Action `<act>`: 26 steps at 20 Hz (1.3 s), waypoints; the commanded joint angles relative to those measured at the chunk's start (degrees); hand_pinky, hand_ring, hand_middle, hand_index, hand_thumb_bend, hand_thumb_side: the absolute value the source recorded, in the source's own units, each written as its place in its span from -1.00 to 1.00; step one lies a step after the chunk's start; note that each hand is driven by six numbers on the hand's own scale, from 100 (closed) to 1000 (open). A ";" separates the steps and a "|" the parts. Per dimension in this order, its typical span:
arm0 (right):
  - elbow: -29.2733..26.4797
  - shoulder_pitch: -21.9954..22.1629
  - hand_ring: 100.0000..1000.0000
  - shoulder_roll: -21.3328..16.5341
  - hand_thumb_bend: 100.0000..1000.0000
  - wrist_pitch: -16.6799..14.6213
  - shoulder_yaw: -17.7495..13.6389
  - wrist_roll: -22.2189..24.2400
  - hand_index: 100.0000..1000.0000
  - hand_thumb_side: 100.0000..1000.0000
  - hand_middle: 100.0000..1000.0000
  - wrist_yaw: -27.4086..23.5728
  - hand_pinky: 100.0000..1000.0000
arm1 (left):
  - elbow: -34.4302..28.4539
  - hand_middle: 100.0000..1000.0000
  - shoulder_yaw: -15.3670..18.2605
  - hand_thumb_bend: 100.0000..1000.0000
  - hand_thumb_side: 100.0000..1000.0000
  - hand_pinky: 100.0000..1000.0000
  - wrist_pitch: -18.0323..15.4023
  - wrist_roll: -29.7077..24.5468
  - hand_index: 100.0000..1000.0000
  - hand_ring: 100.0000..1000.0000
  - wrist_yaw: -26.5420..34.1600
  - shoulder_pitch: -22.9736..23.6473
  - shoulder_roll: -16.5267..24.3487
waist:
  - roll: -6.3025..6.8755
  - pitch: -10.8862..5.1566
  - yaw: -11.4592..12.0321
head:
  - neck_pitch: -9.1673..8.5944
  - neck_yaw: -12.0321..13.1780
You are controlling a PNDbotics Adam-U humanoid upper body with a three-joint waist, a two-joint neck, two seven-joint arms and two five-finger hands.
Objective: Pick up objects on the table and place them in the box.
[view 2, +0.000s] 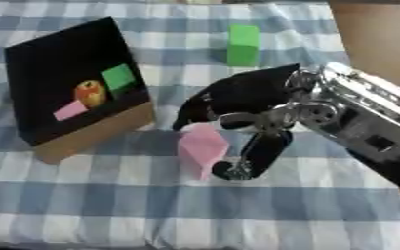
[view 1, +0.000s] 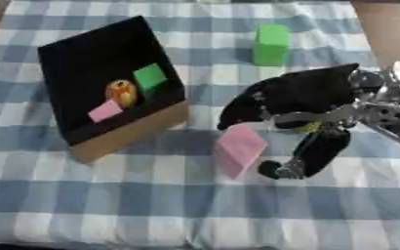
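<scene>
Right hand (view 2: 254, 97): fingers (view 2: 199, 105) curled above the pink block (view 2: 202, 146), thumb just beside it; contact cannot be confirmed. Block rests on the counter (view 2: 110, 195), right of the box (view 2: 67, 83).

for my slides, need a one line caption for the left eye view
Right robot hand hovers open by a pink block beside the black box, a green block waiting behind.
</scene>
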 commanded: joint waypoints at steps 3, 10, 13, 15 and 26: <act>2.23 -0.46 0.86 0.23 -0.71 -1.03 -0.06 -0.38 0.92 -0.41 0.80 1.22 0.88 | -0.99 0.31 -0.03 -0.34 0.47 0.53 0.25 -0.03 0.61 0.49 0.19 -0.57 0.41 | -0.15 0.15 0.21 | -0.92 -0.42; 5.56 -0.31 0.86 1.50 -0.73 -2.50 0.44 -0.87 0.92 -0.38 0.81 2.27 0.88 | -0.99 0.30 -0.11 -0.35 0.47 0.53 0.42 -0.08 0.60 0.50 0.30 -0.57 0.10 | -0.19 0.61 0.50 | -1.27 -0.70; 6.60 -0.06 0.85 1.78 -0.72 -3.52 0.85 -0.34 0.93 -0.38 0.81 2.30 0.88 | -0.99 0.31 -0.08 -0.35 0.47 0.53 0.45 -0.05 0.60 0.50 0.35 -0.61 0.06 | -0.21 0.73 0.63 | -1.20 -0.70; 7.27 0.09 0.85 2.02 -0.70 -3.91 0.98 0.14 0.92 -0.40 0.81 2.31 0.88 | -0.99 0.31 -0.08 -0.35 0.47 0.53 0.48 -0.03 0.60 0.50 0.39 -0.62 0.01 | -0.23 0.79 0.67 | -1.19 -0.73; 11.79 0.46 0.82 4.58 -0.70 -4.61 1.68 0.78 0.87 -0.54 0.67 3.47 0.86 | -0.99 0.30 -0.31 -0.37 0.46 0.53 0.62 -0.34 0.60 0.50 0.62 -0.89 -0.24 | -0.05 0.92 0.90 | -1.29 -1.04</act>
